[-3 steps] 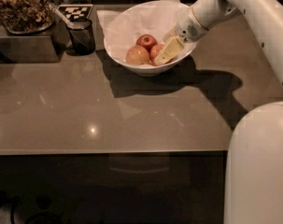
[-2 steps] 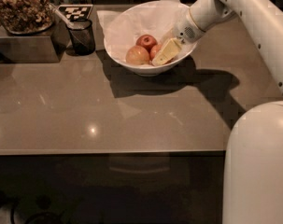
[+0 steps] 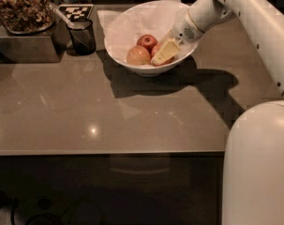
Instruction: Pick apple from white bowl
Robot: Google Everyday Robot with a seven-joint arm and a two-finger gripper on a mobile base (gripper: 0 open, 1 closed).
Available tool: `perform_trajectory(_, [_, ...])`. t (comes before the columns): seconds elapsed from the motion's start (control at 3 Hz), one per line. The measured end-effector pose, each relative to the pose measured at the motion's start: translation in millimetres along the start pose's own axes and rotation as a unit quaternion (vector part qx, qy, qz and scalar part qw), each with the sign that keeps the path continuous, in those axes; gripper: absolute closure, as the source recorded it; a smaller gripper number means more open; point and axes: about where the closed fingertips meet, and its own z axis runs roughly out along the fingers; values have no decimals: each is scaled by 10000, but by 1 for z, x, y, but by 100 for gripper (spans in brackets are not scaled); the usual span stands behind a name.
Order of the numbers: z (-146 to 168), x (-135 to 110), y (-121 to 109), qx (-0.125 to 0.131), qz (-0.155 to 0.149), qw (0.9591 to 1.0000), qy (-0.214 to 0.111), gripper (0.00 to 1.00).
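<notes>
A large, wide, glossy white bowl (image 3: 117, 43) with flaring sides stands on a smooth grey-brown countertop (image 3: 108, 121), in the upper middle of the frame. It is lined with crumpled white paper (image 3: 141, 18), whose corners stick out past the rim towards the top of the frame. Three apples lie close together at the bottom of the bowl. A small dark red apple (image 3: 146, 41) is farthest back, and a pale yellow-pink apple (image 3: 138, 56) lies to its lower left. The round orange-red apple (image 3: 156, 49) is on the right of the group, largely covered. The robot's cream-coloured gripper (image 3: 161, 55) reaches down into the bowl from the upper right and lies directly across this orange-red apple, apparently against it. Whether the claw is open, closed or gripping the fruit cannot be told from this view. The thick white arm (image 3: 254, 22) slants in from the upper right corner and throws a dark shadow on the counter to the right of the bowl. The robot's rounded white body (image 3: 258, 168) fills the lower right. Left of the bowl stands a dark round cup (image 3: 82, 36) with a utensil handle leaning out. Behind the cup lies a black-and-white checkered marker (image 3: 76, 11). A grey metal box (image 3: 24, 48) topped with a heap of brown, nut-like pieces sits in the upper left corner.
</notes>
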Motion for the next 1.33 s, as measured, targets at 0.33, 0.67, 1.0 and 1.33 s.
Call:
perform_trajectory(0.33, [2, 1, 0, -13, -11, 10000, 18, 76])
perform_trajectory(0.67, [6, 5, -1, -78, -62, 9999, 50, 100])
perform_trajectory(1.0, [6, 4, -1, -107, -78, 9999, 22, 100])
perform_trajectory(1.33, [2, 4, -2, -234, -56, 9993, -270, 100])
